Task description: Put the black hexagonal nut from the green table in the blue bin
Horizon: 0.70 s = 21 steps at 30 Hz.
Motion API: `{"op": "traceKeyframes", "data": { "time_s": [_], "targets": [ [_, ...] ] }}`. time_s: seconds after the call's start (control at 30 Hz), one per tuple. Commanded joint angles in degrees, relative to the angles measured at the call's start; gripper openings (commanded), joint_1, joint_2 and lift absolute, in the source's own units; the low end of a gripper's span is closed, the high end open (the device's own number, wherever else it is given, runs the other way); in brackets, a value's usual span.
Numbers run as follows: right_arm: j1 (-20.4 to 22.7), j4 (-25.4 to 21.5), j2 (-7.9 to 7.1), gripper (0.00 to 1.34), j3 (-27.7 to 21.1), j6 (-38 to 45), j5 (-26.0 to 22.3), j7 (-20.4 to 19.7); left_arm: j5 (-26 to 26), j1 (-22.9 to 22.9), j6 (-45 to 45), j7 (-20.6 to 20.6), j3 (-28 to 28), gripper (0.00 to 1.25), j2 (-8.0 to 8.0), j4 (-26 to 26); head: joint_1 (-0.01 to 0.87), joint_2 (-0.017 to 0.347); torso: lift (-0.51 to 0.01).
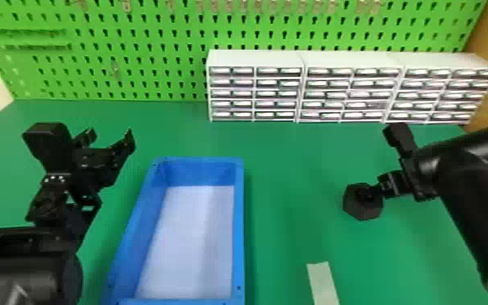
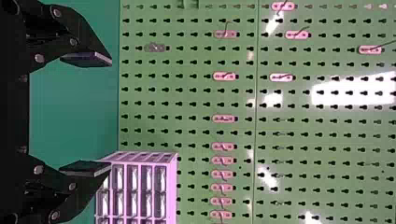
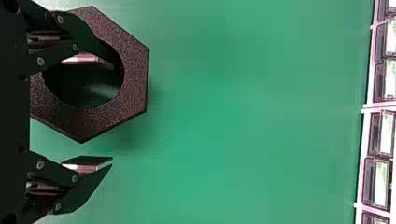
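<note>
- Black and six-sided, the chunky hexagonal nut [image 1: 362, 211] with a round hole through it is on the smooth green desk [image 1: 292, 158], over to the right of the bin.
- The black two-fingered right hand [image 1: 367, 193] is at the nut. Its fingers stand wide apart in the right wrist view: one overlaps the nut's ring and hole, the other is outside the ring, just beside its edge. How deep the first finger goes into the hole, I cannot tell.
- The long rectangular blue plastic bin [image 1: 238, 227], with a pale, whitish floor, lies on the desk between the two arms. The nut is outside it.
- The black two-fingered left hand [image 1: 108, 137] is above the desk, off to the left of the bin. Its fingers are spread wide, with nothing between them.
- White cabinets of small clear-fronted drawers [image 1: 255, 59] stand in a row at the back right of the desk.
- A bright green perforated pegboard [image 1: 142, 44] rises behind the desk, with small hooks fixed on it.
- A pale strip of flat tape [image 1: 322, 284] is on the desk towards the near edge of the head view, between bin and nut.
</note>
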Motion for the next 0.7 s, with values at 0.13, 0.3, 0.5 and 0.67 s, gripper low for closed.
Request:
{"op": "traceKeyframes", "data": {
  "time_s": [0.13,0.3,0.5,0.67],
  "targets": [
    [0.1,0.1,0.10,0.53,-0.2,-0.1,0.8,0.0,0.1,0.0,0.0,0.0,0.0,0.79,0.05,0.0,0.686,0.052,-0.097],
    [0.1,0.1,0.28,0.44,-0.1,0.0,1.5,0.0,0.1,0.1,0.0,0.0,0.0,0.79,0.05,0.0,0.686,0.052,-0.097],
    [0.1,0.0,0.28,0.35,0.1,0.2,1.6,0.0,0.0,0.0,0.0,0.0,-0.1,0.79,0.05,0.0,0.686,0.052,-0.097],
    [0.1,-0.3,0.28,0.34,0.1,0.3,1.9,0.0,0.0,0.1,0.0,0.0,-0.1,0.79,0.05,0.1,0.686,0.052,-0.097]
  ]
}}
